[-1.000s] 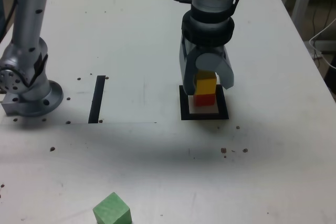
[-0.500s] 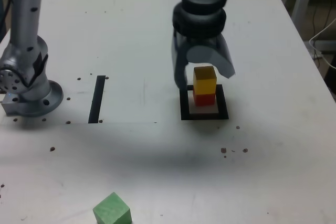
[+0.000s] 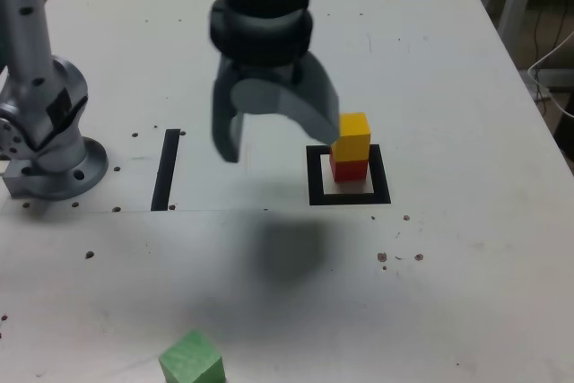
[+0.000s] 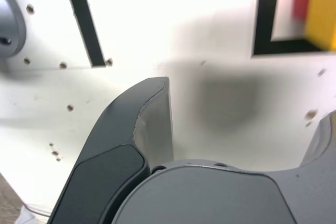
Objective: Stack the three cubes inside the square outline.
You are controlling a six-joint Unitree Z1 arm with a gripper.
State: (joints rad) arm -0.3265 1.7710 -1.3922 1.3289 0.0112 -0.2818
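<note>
A yellow cube point(image 3: 352, 139) is seen stacked on a red cube point(image 3: 350, 170) inside a square outline point(image 3: 380, 187) bordered in thick black on a white table point(image 3: 448, 266), while the gripper point(image 3: 280, 136) is held above the surface with its fingers spread wide apart and nothing clamped between them; the red cube is set toward the far part of the outline, with the pale centre left visible in front of it, and a light green cube point(image 3: 192, 360) is placed well apart from the stack, near the lower edge of the exterior view, where it is partly cut off; the gripper is blurred in the exterior view, to the left of the stack, and a soft shadow is cast on the table; a straight black strip point(image 3: 166, 169) is shown between the arm's round base point(image 3: 61, 172) and the outline
</note>
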